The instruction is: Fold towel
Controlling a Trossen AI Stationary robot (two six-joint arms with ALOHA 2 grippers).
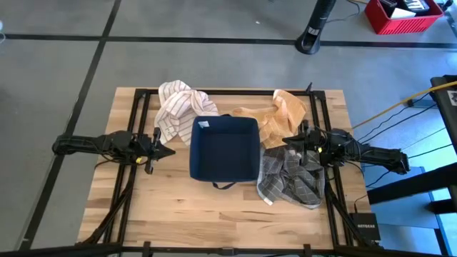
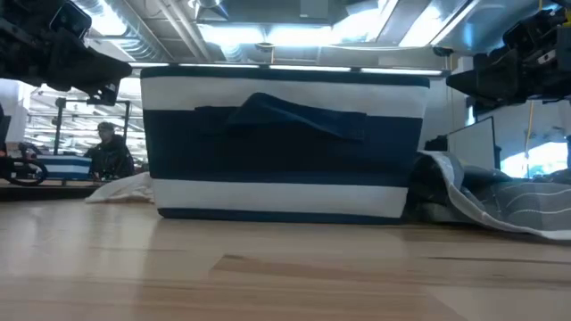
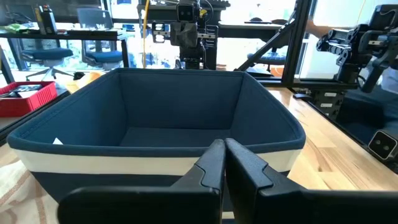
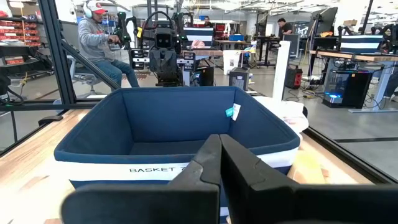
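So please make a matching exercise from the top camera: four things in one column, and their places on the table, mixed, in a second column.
Things:
1. blue basket
2. white striped towel
3. grey checked towel
4. tan towel

Places:
a. near side, under the right pincer
b. far side, towards the right arm
c. middle of the table
d. far side, towards the left pincer

Pairs: 1-c, 2-d, 3-a, 4-b

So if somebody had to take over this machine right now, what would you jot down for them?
Left gripper: shut, empty, waiting left of the blue basket.
Right gripper: shut, empty, right of the basket, over the grey checked towel.
Striped towel and tan towel lie crumpled behind the basket.
Done: nothing folded; basket looks empty.
Left: all the folding.
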